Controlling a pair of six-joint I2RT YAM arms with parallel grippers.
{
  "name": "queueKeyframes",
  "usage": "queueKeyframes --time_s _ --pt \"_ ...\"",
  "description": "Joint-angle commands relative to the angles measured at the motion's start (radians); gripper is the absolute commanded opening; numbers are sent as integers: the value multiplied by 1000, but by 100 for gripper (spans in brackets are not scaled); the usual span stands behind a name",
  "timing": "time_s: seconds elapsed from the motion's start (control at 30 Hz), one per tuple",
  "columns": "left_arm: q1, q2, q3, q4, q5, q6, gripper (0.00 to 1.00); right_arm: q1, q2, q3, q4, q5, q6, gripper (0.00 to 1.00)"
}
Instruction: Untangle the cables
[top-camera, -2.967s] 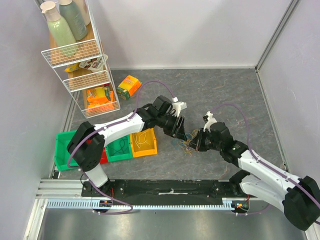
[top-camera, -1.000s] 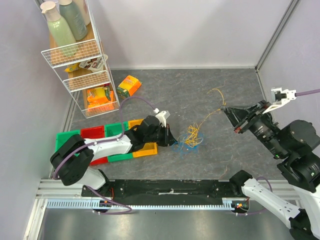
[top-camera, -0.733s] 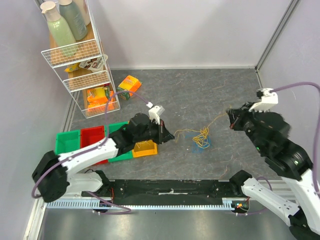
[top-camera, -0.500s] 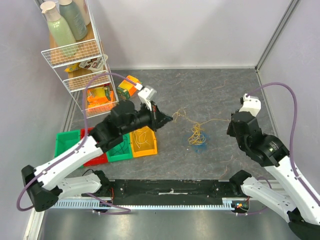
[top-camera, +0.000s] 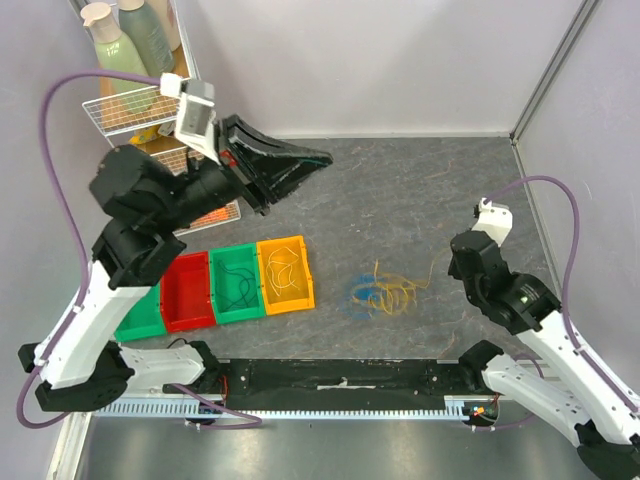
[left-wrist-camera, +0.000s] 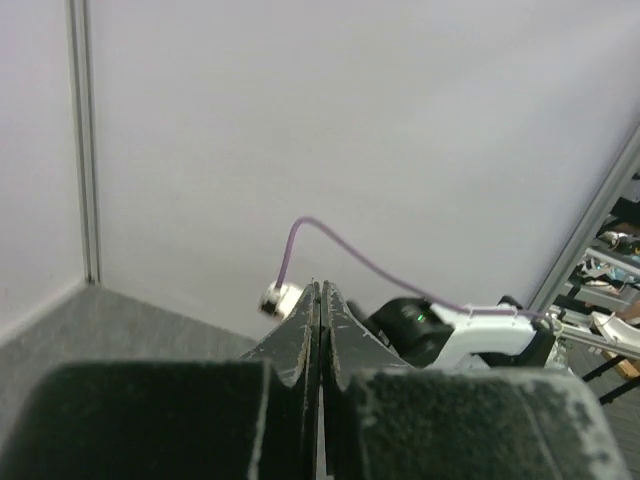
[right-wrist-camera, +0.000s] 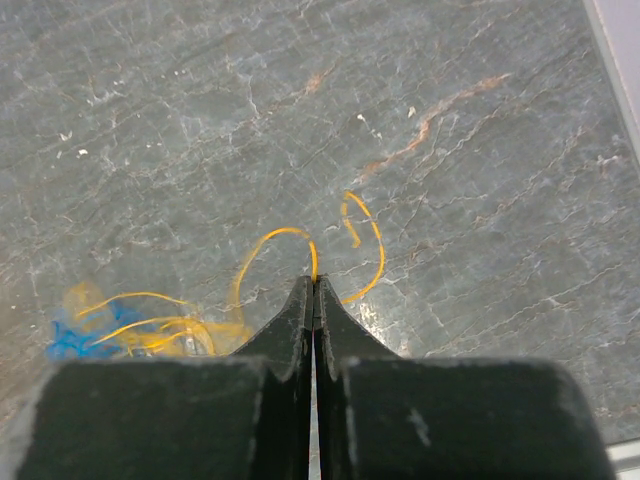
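Pinching a yellow strand (right-wrist-camera: 268, 240) in the closed right hand (right-wrist-camera: 314, 286), with the cables (top-camera: 383, 294) bunched just left of it on the worktop (top-camera: 400, 200), strand running left-right. Keeping the left hand (top-camera: 318, 160) shut on nothing (high, far left), well apart from them.

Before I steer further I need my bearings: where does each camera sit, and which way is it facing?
Top external: above and behind the bases, looking down on the table; shows the left arm, the right arm and the cables.
Left wrist: on the raised left gripper, facing level at the wall; jaws shut, right arm beyond.
Right wrist: looks down past the right gripper, shut on a yellow cable.
Shared: top and right wrist both show the cables.
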Motion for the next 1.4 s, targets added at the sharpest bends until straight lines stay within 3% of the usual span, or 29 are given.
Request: queueKeyframes --time_s 0.0,0.13,0.23,0.43,0.53,0.67,0.7,0.73,0.77,0.97,1.1,1.3,1.37 --pt "-4 45 176 -54 23 35 2 -2 62 -56 96 14 60 0" --pt "-4 52 256 -86 -38 75 2 -23 116 -94 125 -15 80 0" --pt "-2 71 229 -143 -61 72 2 -27 103 -79 159 -84 52 0" --pt "-4 54 -152 -140 -42 48 7 -27 46 27 180 -257 -48 0" --pt "-4 13 -390 -30 -34 25 22 -27 28 136 177 -340 -84 0" --pt "-4 -21 -659 178 -2 -64 53 -27 43 317 187 -453 -124 0" --pt "-4 -12 -710 243 18 -92 62 -27 52 366 188 -485 -129 0" --pt "-4 0 -744 289 49 -118 77 -27 67 404 188 -505 -131 0" --pt "-4 21 -764 326 84 -133 85 -27 81 441 187 -525 -131 0" --pt "-11 63 -802 481 144 -156 89 -27 144 578 229 -659 -91 0" --pt "-13 115 -761 478 123 -152 92 -27 179 636 282 -760 -57 0" --pt "-31 283 -689 570 147 -186 93 -27 218 659 338 -849 0 0" --pt "-40 362 -652 579 144 -182 89 -27 231 685 349 -875 14 0"
